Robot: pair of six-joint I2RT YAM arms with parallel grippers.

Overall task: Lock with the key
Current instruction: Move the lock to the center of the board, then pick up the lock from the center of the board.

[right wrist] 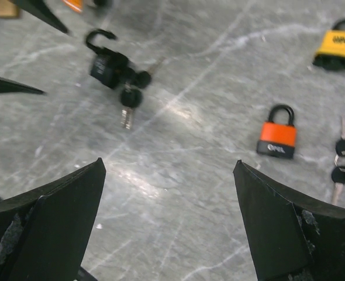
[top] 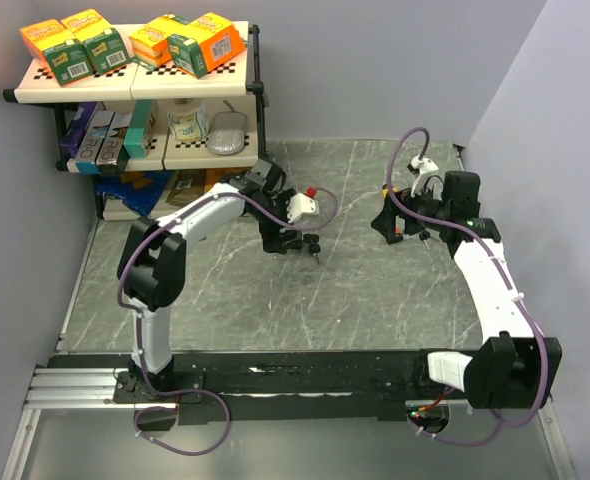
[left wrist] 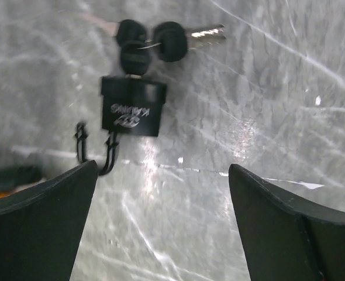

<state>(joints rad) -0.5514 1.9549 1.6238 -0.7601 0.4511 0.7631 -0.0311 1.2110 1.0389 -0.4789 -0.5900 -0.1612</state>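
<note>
Near the middle of the table (top: 375, 300), just to the right of the left arm's wrist, the black padlock (left wrist: 131, 106) lies flat with its shackle (left wrist: 97, 153) swung open, the free leg clear of the body. A black-headed key (left wrist: 135, 57) sits against the keyway end and appears to be inserted. Two further keys (left wrist: 172, 40) on the same ring fan out beyond it. The left gripper (left wrist: 162, 181) hovers over the padlock with its fingers (left wrist: 38, 234) spread apart and holding nothing. The padlock lies ahead of the fingertips, not between them. The right gripper (right wrist: 169, 175) is likewise spread and empty, positioned well to the right and facing the padlock. Around the right gripper lie an orange padlock (right wrist: 277, 136) with its shackle closed, a yellow padlock (right wrist: 340, 47) and a separate key bunch (right wrist: 342, 161). Assessment: locking has not begun. The remaining steps are to hold the body, press the shackle home, then turn and withdraw the key.
</note>
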